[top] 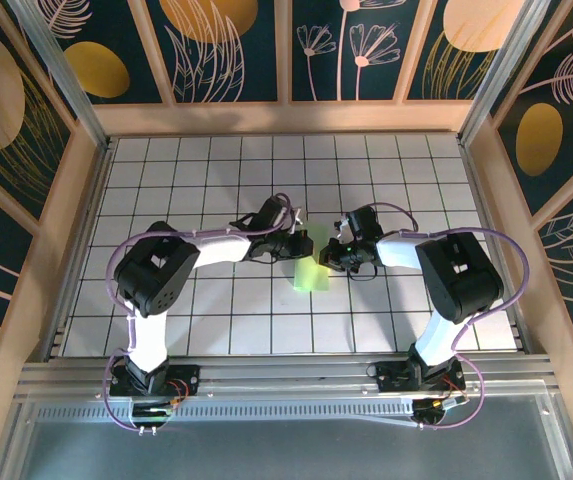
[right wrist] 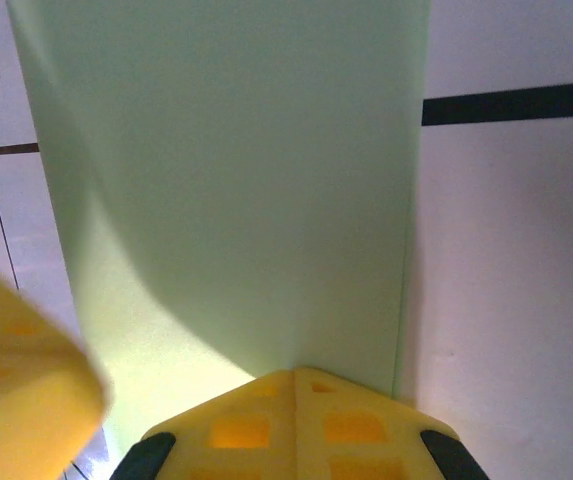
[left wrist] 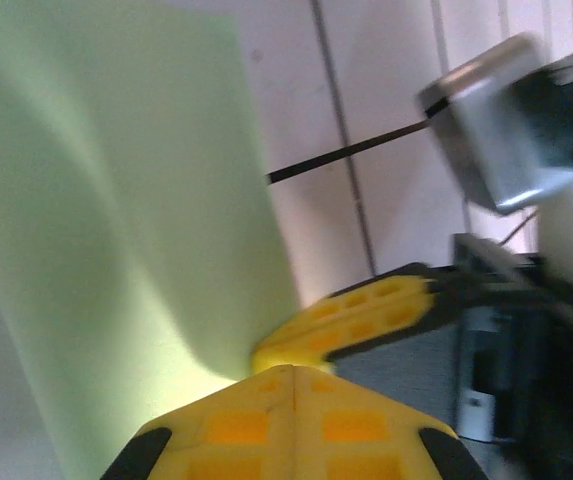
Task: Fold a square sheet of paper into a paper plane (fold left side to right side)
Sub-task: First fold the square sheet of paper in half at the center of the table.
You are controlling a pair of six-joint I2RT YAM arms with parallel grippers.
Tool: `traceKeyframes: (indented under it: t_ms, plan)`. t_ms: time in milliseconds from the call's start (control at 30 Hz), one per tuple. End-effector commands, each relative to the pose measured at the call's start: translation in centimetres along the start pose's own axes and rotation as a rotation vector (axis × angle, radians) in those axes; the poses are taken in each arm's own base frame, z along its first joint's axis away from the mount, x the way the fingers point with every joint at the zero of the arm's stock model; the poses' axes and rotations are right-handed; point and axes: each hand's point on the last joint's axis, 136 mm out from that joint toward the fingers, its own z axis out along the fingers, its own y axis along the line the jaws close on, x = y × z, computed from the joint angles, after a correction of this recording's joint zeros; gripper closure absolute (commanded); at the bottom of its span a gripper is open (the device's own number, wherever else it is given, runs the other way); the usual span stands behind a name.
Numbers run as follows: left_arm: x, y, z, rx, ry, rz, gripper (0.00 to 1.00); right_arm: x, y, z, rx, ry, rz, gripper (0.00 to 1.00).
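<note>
So I've got my left gripper shut above the green paper and my right gripper down on it, side by side above the tiled table.

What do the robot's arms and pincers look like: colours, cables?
The left arm and right arm have white links and black joints, with thin lilac cables looping along them. The left pincer and right pincer have yellow fingers with black corners.
</note>
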Motion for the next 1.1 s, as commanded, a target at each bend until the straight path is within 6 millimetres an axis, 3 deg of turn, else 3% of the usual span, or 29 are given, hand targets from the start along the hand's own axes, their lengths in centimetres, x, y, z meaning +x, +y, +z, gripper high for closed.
traceKeyframes:
  t_ms: [0, 433, 667, 900, 1067]
  plan:
    - [0.3, 1.3, 0.6, -0.009, 0.004, 0.004, 0.96, 2.1, -5.0, 0.9, 0.202, 0.051, 0.046, 1.0]
    - [1.0, 6.3, -0.2, -0.071, -0.007, -0.058, 0.97, 2.5, -5.9, 1.0, 0.242, 0.069, 0.046, 1.0]
    - [0.7, 8.0, -2.0, -0.122, -0.033, -0.059, 0.99, 2.6, -6.0, 1.0, 0.246, 0.074, 0.046, 1.0]
    - [-0.9, 4.6, -3.9, -0.043, -0.078, 0.021, 1.0, 2.5, -5.8, 1.0, 0.238, 0.073, 0.04, 1.0]
    - [-0.3, 1.5, -2.2, 0.03, -0.022, 0.089, 1.0, 2.5, -5.7, 0.9, 0.234, 0.07, 0.041, 1.0]
